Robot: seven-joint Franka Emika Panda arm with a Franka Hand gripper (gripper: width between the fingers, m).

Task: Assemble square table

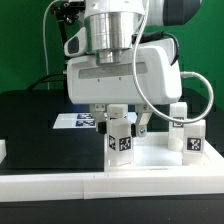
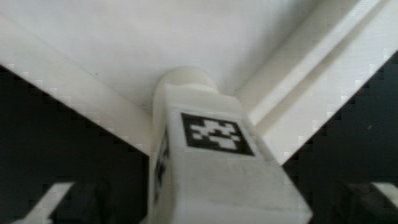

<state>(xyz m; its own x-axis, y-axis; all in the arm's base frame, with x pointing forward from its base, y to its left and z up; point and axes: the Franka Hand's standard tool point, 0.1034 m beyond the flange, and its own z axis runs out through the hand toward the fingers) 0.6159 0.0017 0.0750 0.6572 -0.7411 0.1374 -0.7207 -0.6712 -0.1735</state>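
The large white plastic square slab of the table lies flat on the black worktop, its front edge running across the right half of the exterior view, behind a separate white rail. Three short white tagged leg posts stand upright on it: one near the middle, two more toward the exterior view's right, well apart from it, with bare slab between. The arm's two-finger gripper hangs directly over the middle post, a finger on either side. In the wrist view that post rises from the slab's corner where two raised edges meet, and the dark fingertips stand spread apart, clear of the post's sides. Behind the gripper, the marker board lies flat on the worktop.
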